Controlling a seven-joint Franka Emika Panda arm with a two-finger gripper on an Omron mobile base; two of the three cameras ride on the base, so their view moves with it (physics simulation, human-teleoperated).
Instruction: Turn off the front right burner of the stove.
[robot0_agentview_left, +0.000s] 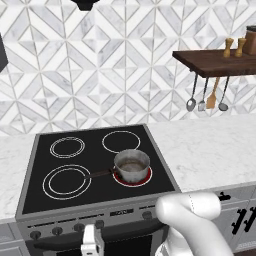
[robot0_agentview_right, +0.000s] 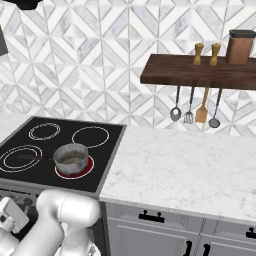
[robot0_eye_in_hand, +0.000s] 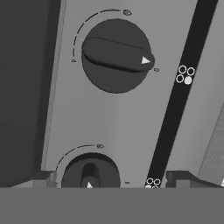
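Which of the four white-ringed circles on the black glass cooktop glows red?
The front right burner, the single-ringed circle under the small steel saucepan. Its centre shows red around the pan; the other three circles have plain black centres.

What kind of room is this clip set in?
A rendered home kitchen, most likely. A black glass stove carries a small steel saucepan on a red-glowing burner, a marble counter runs beside it, and ladles and spatulas hang under a wooden shelf on a tiled wall.
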